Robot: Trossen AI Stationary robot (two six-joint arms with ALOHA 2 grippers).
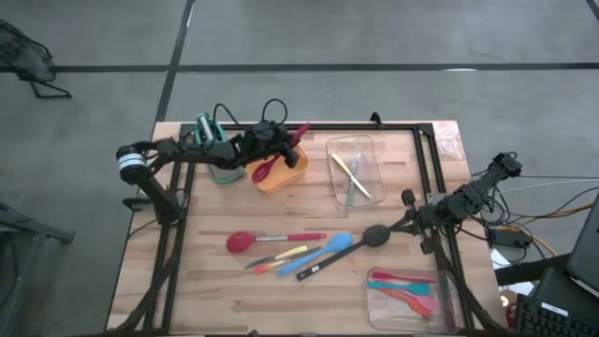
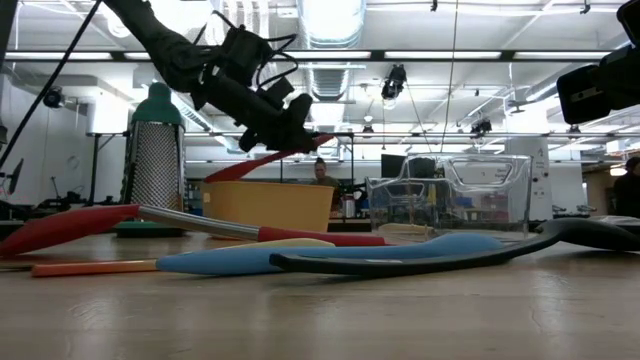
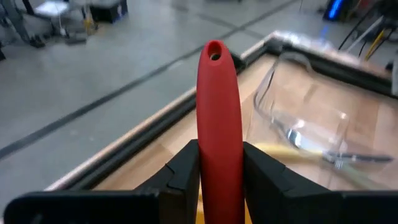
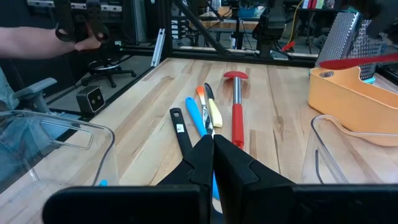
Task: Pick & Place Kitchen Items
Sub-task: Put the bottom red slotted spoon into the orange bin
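left gripper (image 1: pixel 284 140): over the orange tub (image 1: pixel 290 175) at the back of the table, pinching the handle of a red utensil (image 3: pixel 217 118). handle sticks out past the fingers, head hangs down toward the tub.
grip: looks like it's clamped mid-handle, so the thing could pivot or slide if the arm swings quick.
tub: there's no other red spoon in there, i think. dropping the held one from this high could bounce it off the rim or nudge the tub.
grater (image 2: pixel 154 160): stands just beside the tub, close to the arm, so a sloppy retreat might clip it.
right gripper (image 1: pixel 409 199): fingers pressed together, holding nothing, parked near the right edge by the black ladle (image 1: pixel 348 249).
leftovers: red spatula (image 1: pixel 271 241), blue one (image 1: pixel 316 253) and a few slim pieces lie mid-table, overlapping. grabbing one may drag its neighbours.
trays: clear tray (image 1: pixel 367 193) behind and another (image 1: pixel 445 298) in front right already hold utensils.
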